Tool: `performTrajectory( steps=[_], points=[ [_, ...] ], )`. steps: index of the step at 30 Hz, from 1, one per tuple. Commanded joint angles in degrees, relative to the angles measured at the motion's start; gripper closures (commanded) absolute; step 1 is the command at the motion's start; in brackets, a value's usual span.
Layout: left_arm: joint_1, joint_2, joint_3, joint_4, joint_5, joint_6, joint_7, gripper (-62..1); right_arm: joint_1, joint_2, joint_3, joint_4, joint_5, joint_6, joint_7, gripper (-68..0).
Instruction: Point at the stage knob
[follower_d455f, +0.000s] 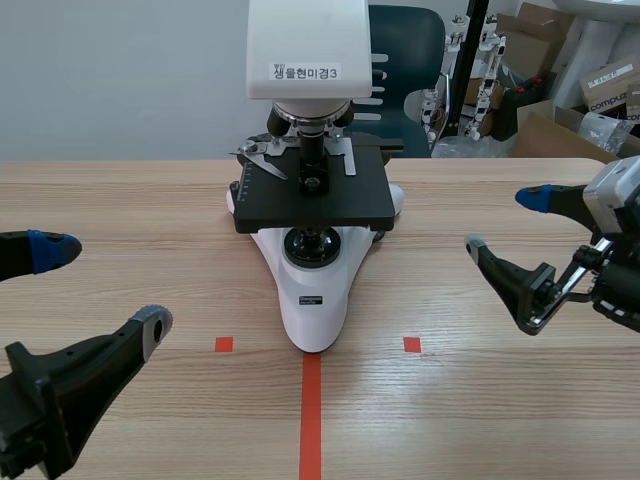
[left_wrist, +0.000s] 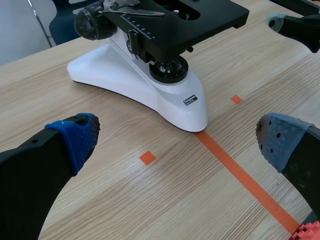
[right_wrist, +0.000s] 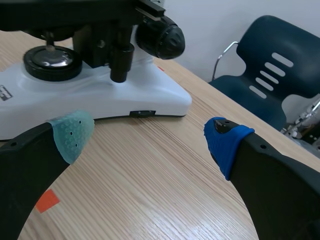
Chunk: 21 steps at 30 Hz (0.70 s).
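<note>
Jaws on both arms stand wide apart with nothing between them, on the right gripper (follower_d455f: 505, 222) and the left gripper (follower_d455f: 100, 288) alike. In the right wrist view, the short black cylindrical stage knob (right_wrist: 121, 62) hangs down beneath the flat black stage (follower_d455f: 310, 195) of the white-bodied laboratory microscope (follower_d455f: 315, 300). It lies ahead of the right gripper, nearer the line of its grey-green-padded finger and well apart from both pads. It is on the side the right arm faces, and in the left wrist view it cannot be made out with certainty. Just beside it, higher up, bulges the large round black focus knob (right_wrist: 161, 36), and that looks like the main trouble. The two sit close together and the bigger one is the easier target, so a loosely aimed fingertip could end up indicating the focus knob instead. With the fingers spread this wide, one pad might also brush the white base or catch the stage's edge on the way in, nudging the instrument across the light wooden table (follower_d455f: 480, 400). Bringing the fingers together first would probably give a cleaner pointer. Beyond the table stand a dark teal plastic chair (right_wrist: 265, 75) and a heap of brown cardboard boxes (follower_d455f: 560, 135).
</note>
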Motion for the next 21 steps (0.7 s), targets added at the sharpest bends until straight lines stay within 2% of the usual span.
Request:
performTrajectory(
  steps=[1,5,12,18,21],
  points=[
    [-0.2,0.2,0.3,1.0,-0.6,0.3,-0.6,-62.3,2.7,-0.2,0.9,-1.0,0.6,0.0,0.9,-48.3],
    [-0.2,0.2,0.3,1.0,-0.6,0.3,-0.8,-62.3,8.2,-0.7,-1.1,-5.5,0.4,0.0,0.5,-39.2],
    [-0.2,0.2,0.3,1.0,-0.6,0.3,-0.9,-62.3,16.4,-2.8,-5.8,-12.1,0.3,0.0,0.5,-29.2],
    [-0.2,0.2,0.3,1.0,-0.6,0.3,-0.9,-62.3,19.2,-5.5,-8.8,-14.1,0.2,0.1,0.1,-16.1],
    [-0.2,0.2,0.3,1.0,-0.6,0.3,-0.9,-62.3,19.6,-6.7,-9.9,-14.3,0.2,0.0,-0.2,-11.9]
  ],
)
